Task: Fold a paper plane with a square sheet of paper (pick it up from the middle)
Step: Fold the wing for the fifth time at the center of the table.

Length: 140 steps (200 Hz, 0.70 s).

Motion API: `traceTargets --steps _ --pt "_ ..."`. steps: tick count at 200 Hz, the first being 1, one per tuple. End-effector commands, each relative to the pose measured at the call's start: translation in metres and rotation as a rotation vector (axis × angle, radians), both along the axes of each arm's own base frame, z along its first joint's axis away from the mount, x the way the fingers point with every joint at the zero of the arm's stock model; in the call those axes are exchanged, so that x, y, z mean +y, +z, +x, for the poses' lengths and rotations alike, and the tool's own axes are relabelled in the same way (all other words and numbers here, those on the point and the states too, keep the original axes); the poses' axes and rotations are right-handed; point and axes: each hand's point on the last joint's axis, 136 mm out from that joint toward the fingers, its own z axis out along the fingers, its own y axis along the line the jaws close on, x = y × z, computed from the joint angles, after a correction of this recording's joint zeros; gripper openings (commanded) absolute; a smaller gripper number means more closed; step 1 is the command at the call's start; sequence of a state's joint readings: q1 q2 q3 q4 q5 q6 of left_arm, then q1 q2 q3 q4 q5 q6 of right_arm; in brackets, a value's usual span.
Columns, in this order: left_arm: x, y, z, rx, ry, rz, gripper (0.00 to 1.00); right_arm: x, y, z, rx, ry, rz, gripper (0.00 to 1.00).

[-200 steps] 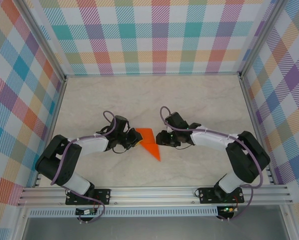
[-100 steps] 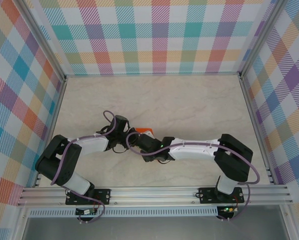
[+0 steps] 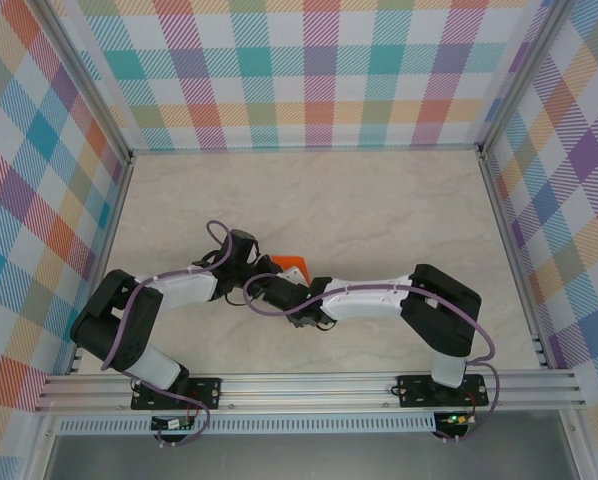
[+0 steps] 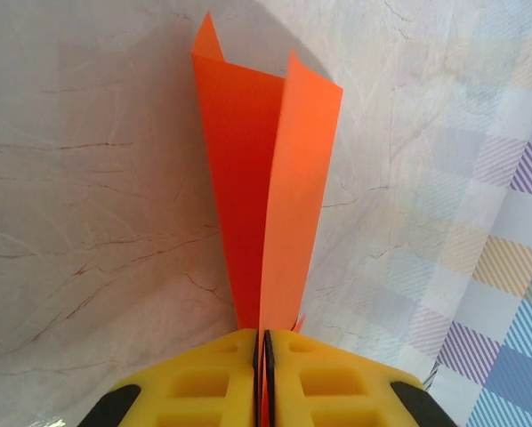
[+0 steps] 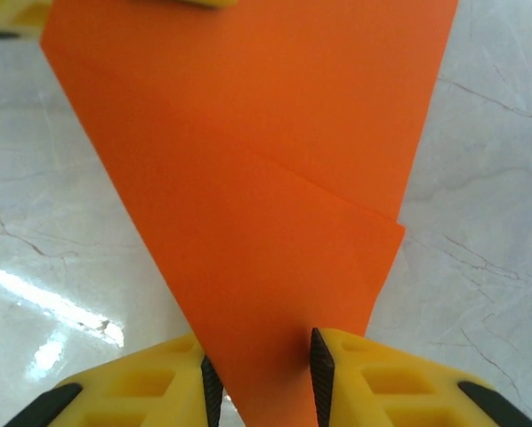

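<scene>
The paper plane (image 3: 293,266) is a bright orange folded dart, mostly covered by the right arm in the top view. My left gripper (image 3: 260,273) is shut on its lower edge. In the left wrist view the plane (image 4: 266,178) stands up from the yellow jaws (image 4: 263,342) as two flaps with a centre crease. My right gripper (image 3: 279,291) has reached across from the right. Its jaws (image 5: 264,374) stand apart on either side of the plane's narrow pointed end (image 5: 266,205), whose edges nearly meet both pads.
The marble-look table (image 3: 379,200) is walled by checked panels on three sides (image 3: 319,70). An aluminium rail (image 3: 309,385) runs along the near edge by the arm bases. The right arm's forearm (image 3: 369,295) lies low across the table's middle.
The right arm has swung left across the table to the plane and now covers most of it; its jaws have narrowed round the pointed end. The left gripper has kept its hold and place.
</scene>
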State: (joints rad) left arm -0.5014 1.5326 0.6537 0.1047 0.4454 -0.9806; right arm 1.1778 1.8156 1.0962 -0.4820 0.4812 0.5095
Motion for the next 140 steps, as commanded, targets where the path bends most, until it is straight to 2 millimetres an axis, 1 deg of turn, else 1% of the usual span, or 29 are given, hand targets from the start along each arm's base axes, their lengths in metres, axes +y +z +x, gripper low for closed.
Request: traceTargets --steps 1,13,58,111,128,140 --pt "-0.0004 0.0078 0.0036 -0.009 -0.004 -0.012 0.11 -0.0011 0.0043 0.0036 -0.025 -0.019 -0.023 0.31" --pt "-0.0005 0.0078 0.0036 -0.009 -0.004 -0.012 0.11 -0.0003 0.0033 0.0032 -0.024 -0.017 -0.025 0.29" --pt "-0.0013 0.0088 0.0042 -0.008 -0.006 -0.014 0.11 -0.0015 0.0003 0.0043 -0.028 -0.027 -0.038 0.27" --pt "-0.001 0.0081 0.0036 -0.006 -0.006 -0.012 0.12 -0.0002 -0.0015 0.0042 -0.026 -0.023 -0.033 0.19" --pt "0.0 0.009 0.004 -0.007 -0.001 -0.008 0.15 0.0006 -0.0029 0.0032 -0.022 -0.015 -0.028 0.16" --pt "0.0012 0.0085 0.0032 -0.002 -0.001 0.001 0.19 0.0017 -0.0031 0.0021 -0.018 -0.008 -0.018 0.14"
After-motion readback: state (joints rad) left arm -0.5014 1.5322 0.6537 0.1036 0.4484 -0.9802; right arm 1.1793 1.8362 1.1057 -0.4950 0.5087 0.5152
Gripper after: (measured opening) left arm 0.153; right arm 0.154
